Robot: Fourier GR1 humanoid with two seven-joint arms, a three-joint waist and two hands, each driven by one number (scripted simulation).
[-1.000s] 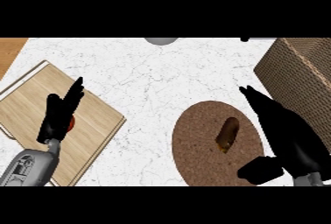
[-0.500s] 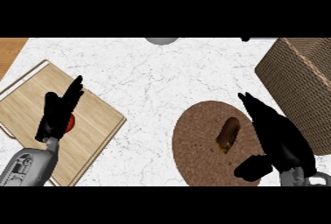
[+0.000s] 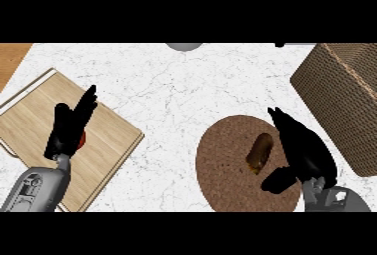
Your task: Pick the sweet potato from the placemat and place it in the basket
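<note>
right hand [image 3: 305, 152]: shifted left since the earlier frame, now over the right part of the placemat [image 3: 225, 164], just beside the sweet potato [image 3: 260, 151]; fingers straight, thumb spread out below the potato, holding nothing. sweet potato: lies unmoved on the round brown placemat, right of its centre. basket [image 3: 342, 94]: woven, at the right edge, near the placemat. left hand [image 3: 70, 124]: fingers up and relaxed, resting over the wooden board [image 3: 44, 114] at left, partly hiding a small red item [image 3: 80, 140].
</note>
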